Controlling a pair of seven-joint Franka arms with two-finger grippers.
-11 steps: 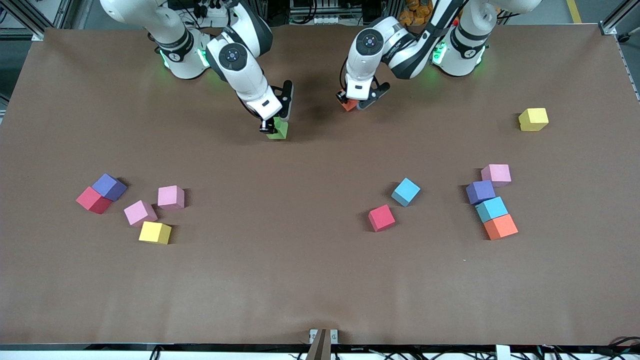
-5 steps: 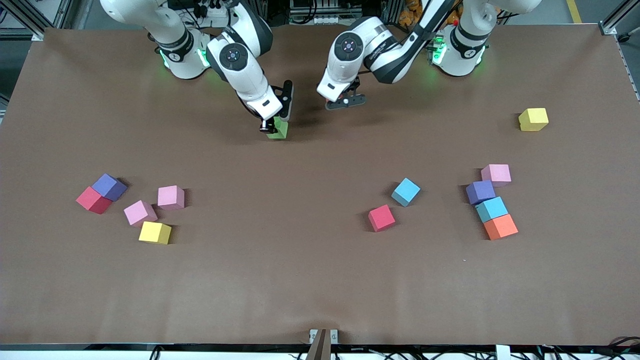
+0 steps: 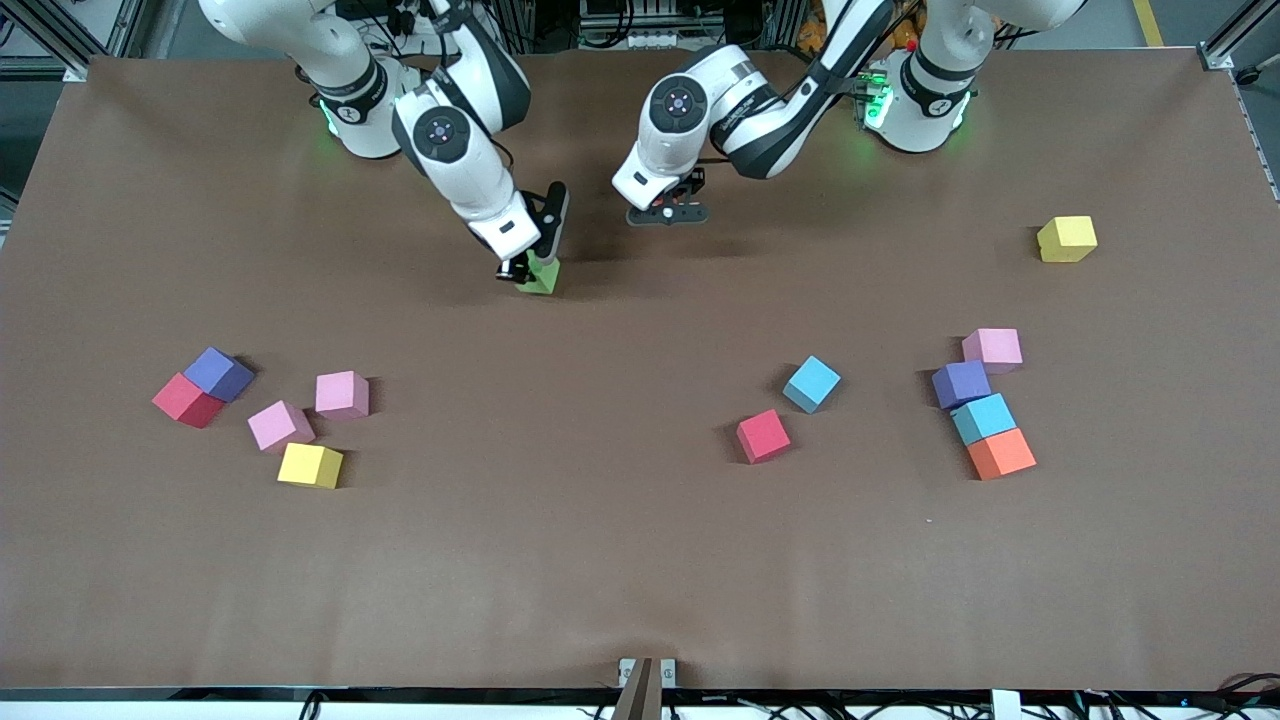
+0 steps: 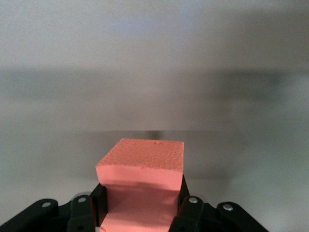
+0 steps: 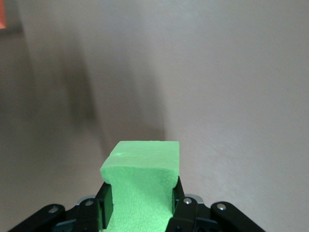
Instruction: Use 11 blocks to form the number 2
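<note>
My right gripper (image 3: 527, 268) is shut on a green block (image 3: 541, 278), low over the table's middle near the robots' bases. In the right wrist view the green block (image 5: 142, 166) is squeezed between the fingers of the right gripper (image 5: 141, 200). My left gripper (image 3: 666, 211) hangs beside it, toward the left arm's end. In the left wrist view the left gripper (image 4: 142, 205) is shut on an orange block (image 4: 142, 169). That block is hidden under the hand in the front view.
Loose blocks lie toward the right arm's end: purple (image 3: 218, 373), red (image 3: 186, 400), two pink (image 3: 342, 394) (image 3: 280, 426), yellow (image 3: 310, 465). Mid-table: light blue (image 3: 811, 383), red (image 3: 763, 436). Toward the left arm's end: pink (image 3: 992, 349), purple (image 3: 961, 384), light blue (image 3: 983, 418), orange (image 3: 1001, 454), yellow (image 3: 1067, 239).
The left gripper has carried the orange block toward the right arm's end and turned. The right gripper has shifted the green block slightly toward the front camera.
</note>
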